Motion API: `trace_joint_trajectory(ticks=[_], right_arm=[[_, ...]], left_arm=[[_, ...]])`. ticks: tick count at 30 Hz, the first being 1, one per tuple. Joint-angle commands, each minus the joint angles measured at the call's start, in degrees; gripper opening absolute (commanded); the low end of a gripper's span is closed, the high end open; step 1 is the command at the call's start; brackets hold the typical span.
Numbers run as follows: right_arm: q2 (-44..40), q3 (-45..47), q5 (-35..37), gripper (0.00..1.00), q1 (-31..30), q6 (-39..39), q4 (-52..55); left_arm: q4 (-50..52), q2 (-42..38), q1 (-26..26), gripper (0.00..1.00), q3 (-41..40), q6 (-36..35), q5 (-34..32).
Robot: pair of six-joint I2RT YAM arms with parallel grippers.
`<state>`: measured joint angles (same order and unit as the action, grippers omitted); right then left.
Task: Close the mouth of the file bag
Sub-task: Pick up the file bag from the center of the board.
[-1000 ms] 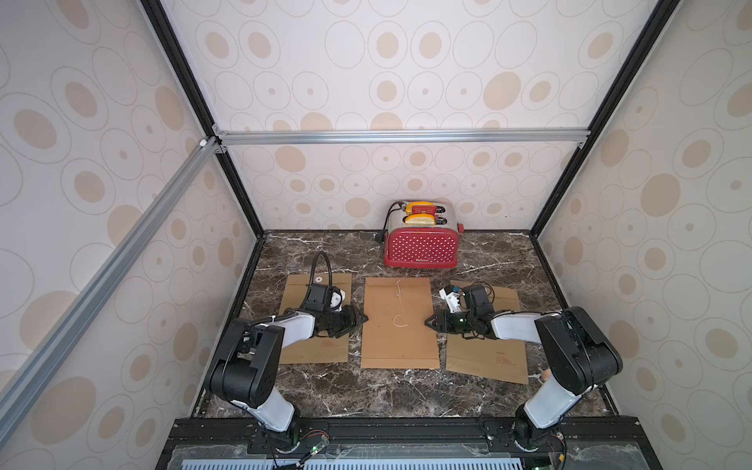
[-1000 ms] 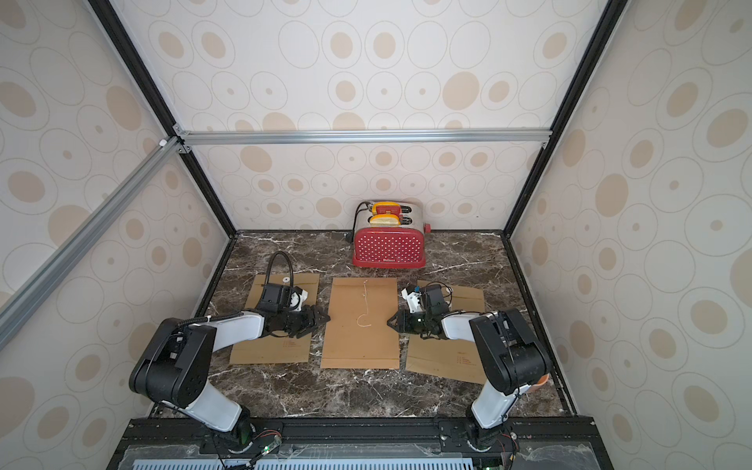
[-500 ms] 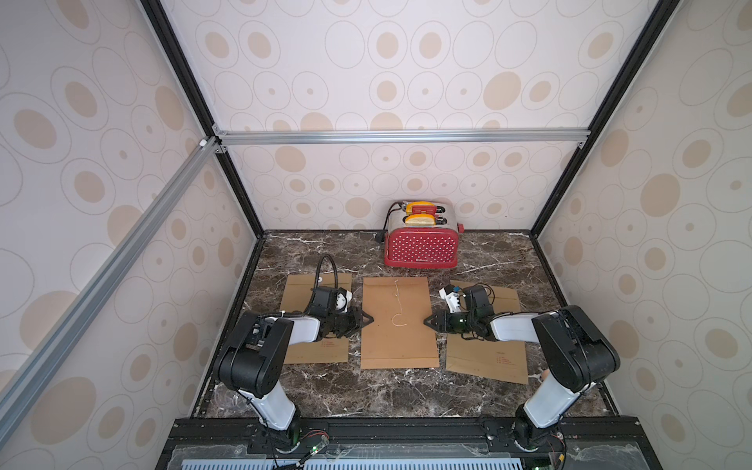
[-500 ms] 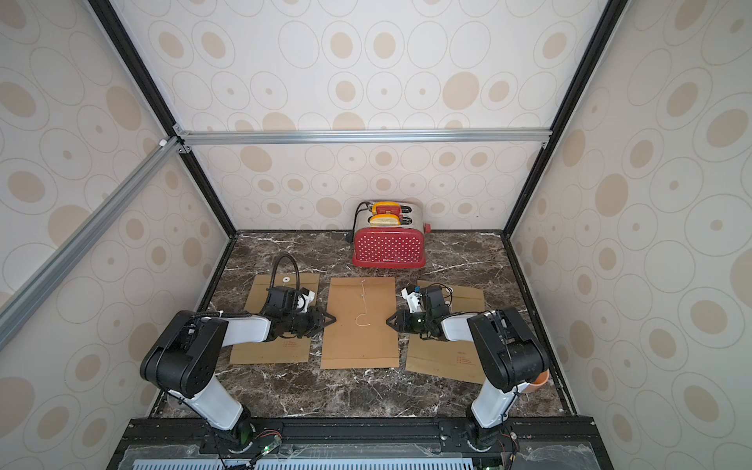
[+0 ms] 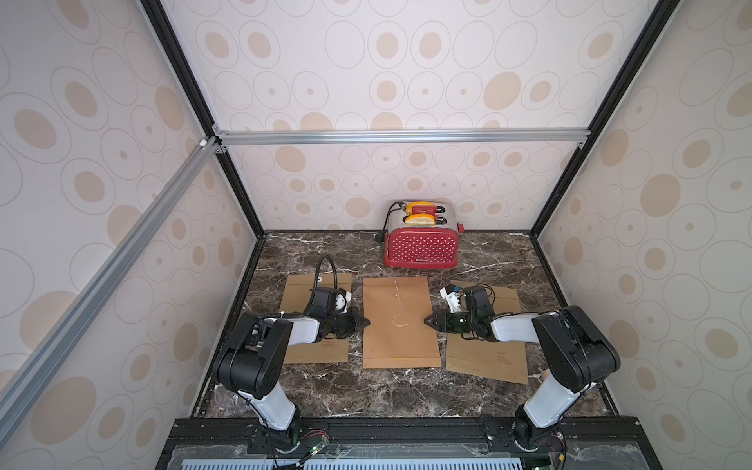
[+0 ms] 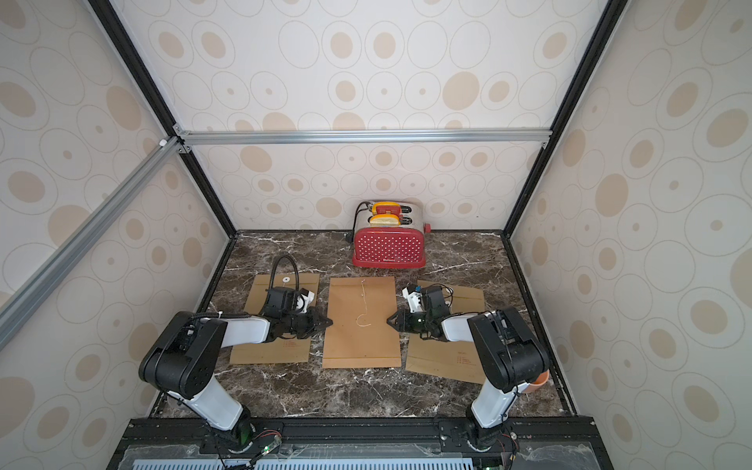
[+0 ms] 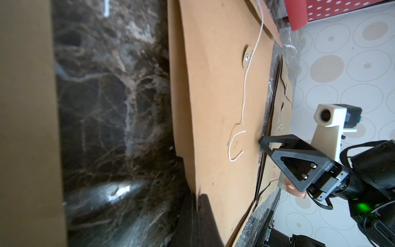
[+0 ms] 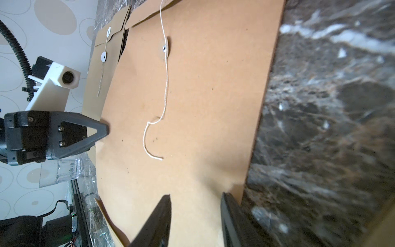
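The left fingers [image 7: 201,216] sit closed at one edge of the bag [image 5: 401,325], the right fingers [image 8: 162,213] open at the other; the light, floppy flap [image 8: 145,16] beyond likely wants pinching.

A staged lab booth: wallpapered panels [image 5: 366,61] on aluminium framing [image 5: 398,136] (toaster [image 5: 421,248] as prop).

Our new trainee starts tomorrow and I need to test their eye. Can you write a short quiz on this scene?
1. What stands behind the middle file bag? A kettle, B red toaster, C bowl.
2. True or false: its string is wound up tight.
3. Which hand is shut on the bag's edge?
Key: 1 B. 2 false, it lies loose. 3 left hand; the right hand is open.
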<state>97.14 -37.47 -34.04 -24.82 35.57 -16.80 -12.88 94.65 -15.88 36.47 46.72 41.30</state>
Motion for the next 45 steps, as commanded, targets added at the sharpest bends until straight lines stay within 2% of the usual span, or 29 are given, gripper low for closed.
trace_joint_trajectory(ticks=[1,7,12,15,18,21,24,27,33,35,38,41,45], right_arm=[[-2.8,1.5,1.0,0.44,0.0,-0.7,6.5],[-15.3,0.3,2.6,0.49,3.1,-3.7,13.7],[-25.5,-1.1,1.0,0.52,8.1,-5.6,19.0],[-30.1,-1.7,-2.6,0.52,11.7,-6.2,19.8],[-34.3,-2.1,-9.8,0.52,16.0,-4.9,15.6],[-37.1,-4.5,-12.7,0.53,18.2,-4.6,13.9],[-36.3,-8.7,-15.3,0.56,19.5,-6.0,15.1],[-32.3,-11.8,-20.4,0.57,21.5,-4.1,13.4],[-19.9,-15.6,-31.0,0.59,23.3,6.2,5.2],[-18.0,-14.1,-34.3,0.60,23.4,12.8,-5.9],[-17.8,-11.3,-35.6,0.60,23.3,17.3,-17.8],[-18.0,-11.2,-35.7,0.61,23.1,16.4,-18.8],[-17.5,-12.5,-36.3,0.61,22.2,16.2,-18.9]], left_arm=[[4.0,-4.2,-0.5,0.00,2.2,-1.9,0.8],[16.5,-13.7,-0.4,0.00,7.7,-6.1,-1.3],[25.4,-19.3,-0.5,0.00,15.9,-9.1,-1.1],[26.4,-21.3,-0.4,0.00,20.5,-9.7,1.0],[27.1,-22.1,-0.4,0.00,26.0,-9.9,3.4],[26.0,-21.9,-0.4,0.00,30.4,-10.5,6.2],[20.2,-22.6,-0.4,0.00,30.7,-9.9,9.7],[10.8,-24.1,-0.6,0.00,27.2,-7.0,15.2],[8.4,-28.3,-0.6,0.00,21.5,-10.4,16.5],[8.6,-28.9,-0.6,0.00,20.5,-11.6,16.8],[7.5,-28.9,-0.7,0.00,19.3,-11.7,17.1],[3.7,-29.0,-0.7,0.00,18.0,-9.4,18.3],[4.9,-29.5,-0.7,0.00,18.0,-10.5,18.2]])
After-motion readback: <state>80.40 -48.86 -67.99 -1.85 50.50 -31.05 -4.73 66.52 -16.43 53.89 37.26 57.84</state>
